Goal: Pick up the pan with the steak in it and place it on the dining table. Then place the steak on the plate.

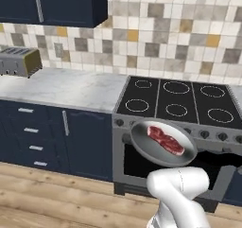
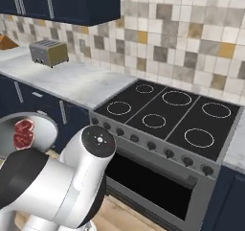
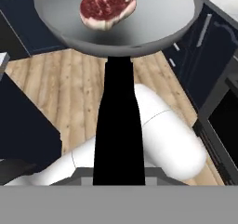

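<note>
The pan (image 1: 163, 143) hung in the air in front of the stove (image 1: 177, 104), clear of the burners and level with the oven door, with the wooden floor (image 1: 56, 198) below it; in the left base view it sat just above the white arm (image 1: 177, 189); in the right base view its rim showed at the left edge, beside the arm's dark joint. The steak (image 1: 165, 139) lay flat inside the pan, near the middle, its red face up; in the hand view it rested toward the far side of the bowl. The black handle (image 3: 118, 125) ran straight back from the pan's rim toward the camera on the hand, so the pan lay directly ahead of the end effector; the handle's near end covered the fingertips, and I could not tell from the pictures whether the end effector was pressed on it. A toaster (image 1: 19, 61) stood on the marble worktop (image 1: 71, 87) left of the stove, well apart from the pan.
</note>
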